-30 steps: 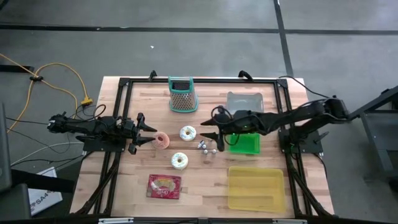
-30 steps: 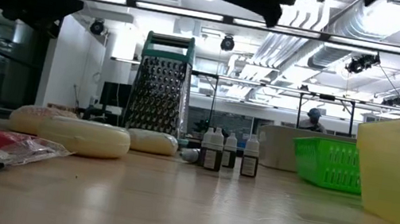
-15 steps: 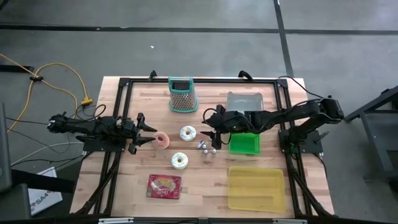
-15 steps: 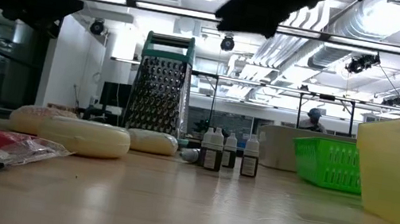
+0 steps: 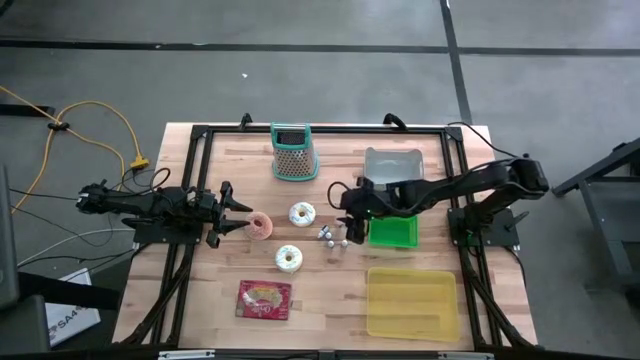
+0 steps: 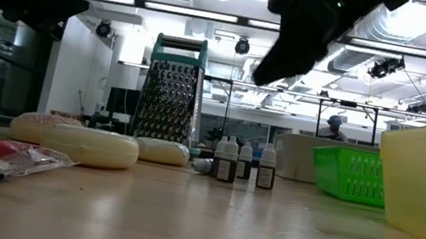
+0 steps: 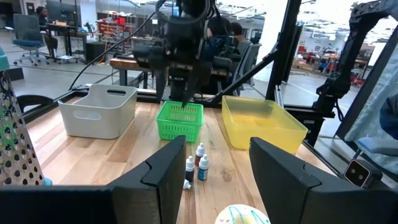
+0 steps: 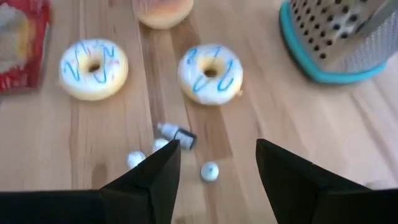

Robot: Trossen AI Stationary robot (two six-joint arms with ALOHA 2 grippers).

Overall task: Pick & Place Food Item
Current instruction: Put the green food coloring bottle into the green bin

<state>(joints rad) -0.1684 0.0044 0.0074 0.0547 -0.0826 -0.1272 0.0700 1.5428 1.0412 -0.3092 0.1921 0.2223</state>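
Note:
Two white donuts with blue icing lie flat on the wood: one (image 5: 302, 213) (image 8: 210, 73) mid-table, one (image 5: 289, 258) (image 8: 93, 68) nearer the front. A pink donut (image 5: 262, 225) lies to their left. My right gripper (image 5: 342, 212) (image 8: 214, 180) hangs open in the air, tipped downward, above a cluster of small dropper bottles (image 5: 331, 238) (image 8: 168, 146) just right of the mid-table donut. My left gripper (image 5: 247, 216) (image 7: 217, 171) waits open and level at the table's left, just short of the pink donut. Nothing sits between either pair of fingers.
A metal grater (image 5: 292, 152) stands at the back. A grey bin (image 5: 393, 163), a green basket (image 5: 393, 232) and a yellow tub (image 5: 412, 302) line the right side. A red packet (image 5: 265, 298) lies near the front edge.
My right gripper has tipped from nearly level to slanting downward and has sunk a little over the bottles, staying open. The left arm and all objects have kept still.

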